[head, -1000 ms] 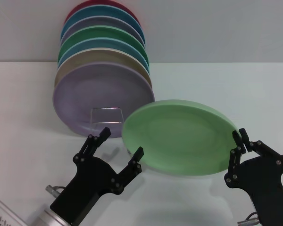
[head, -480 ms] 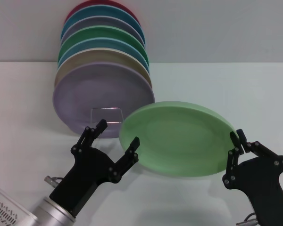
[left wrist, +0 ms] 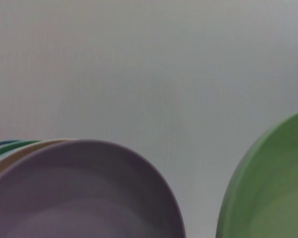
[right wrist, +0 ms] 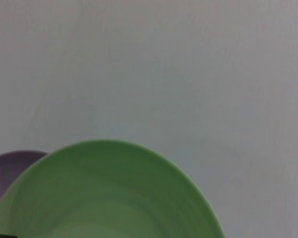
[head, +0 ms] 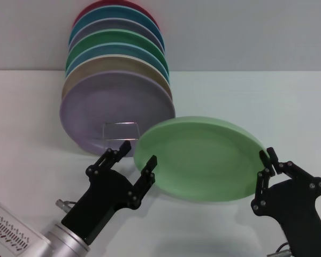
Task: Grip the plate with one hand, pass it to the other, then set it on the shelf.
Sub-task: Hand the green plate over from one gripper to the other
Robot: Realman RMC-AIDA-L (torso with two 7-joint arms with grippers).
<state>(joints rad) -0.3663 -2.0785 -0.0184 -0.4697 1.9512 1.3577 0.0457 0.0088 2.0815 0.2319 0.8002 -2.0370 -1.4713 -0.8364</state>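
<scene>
The light mint-green plate (head: 200, 158) hangs tilted above the white table, right of centre in the head view. My right gripper (head: 268, 156) is shut on its right rim. My left gripper (head: 135, 157) is open at the plate's left rim, one finger in front of the plate and the other to its left. The plate also shows in the left wrist view (left wrist: 270, 193) and the right wrist view (right wrist: 104, 198). The shelf's wire front leg (head: 121, 131) stands behind my left gripper, in front of the racked plates.
Several plates lean on the shelf at the back left, the lilac plate (head: 115, 110) foremost and the darker green plate (head: 117, 40) farther back. A grey wall (head: 246, 32) runs behind the table (head: 246, 101).
My left gripper has moved slightly forward to the plate's left rim. The plate has shifted slightly left in the right gripper.
</scene>
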